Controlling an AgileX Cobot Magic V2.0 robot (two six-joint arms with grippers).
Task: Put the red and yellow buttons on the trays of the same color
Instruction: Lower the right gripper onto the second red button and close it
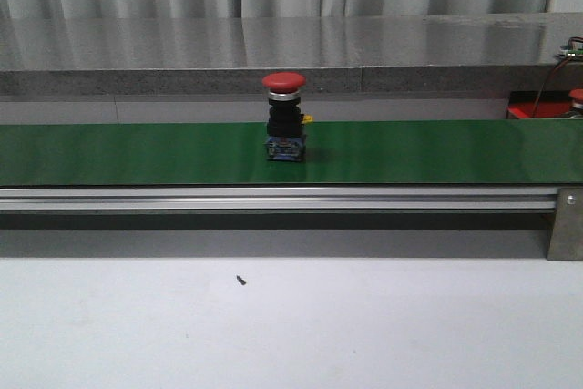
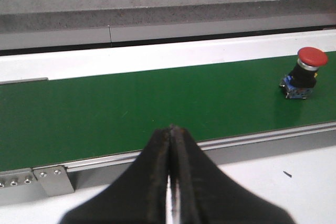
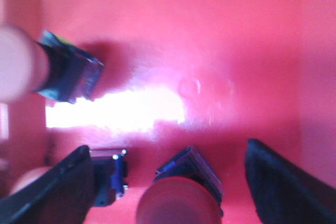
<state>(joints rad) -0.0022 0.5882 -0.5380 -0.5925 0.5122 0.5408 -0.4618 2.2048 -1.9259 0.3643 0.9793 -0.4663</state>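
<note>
A red button (image 1: 284,116) stands upright on the green belt (image 1: 137,152), mid-table; the left wrist view shows this red button (image 2: 304,72) too. My left gripper (image 2: 170,128) is shut and empty, hovering near the belt's front rail, well away from it. My right gripper (image 3: 167,145) is open over the red tray (image 3: 236,51). One red button (image 3: 181,198) lies between its fingers, touching neither. A second button (image 3: 107,174) sits by one finger, a third (image 3: 31,72) farther off. No yellow button or yellow tray is in view.
The red tray (image 1: 521,111) sits at the far right behind the belt, with a button cap (image 1: 576,95) and thin wires above it. A metal rail (image 1: 273,198) runs along the belt's front. A grey ledge (image 1: 273,52) lies behind. A small dark speck (image 1: 240,279) is on the white table.
</note>
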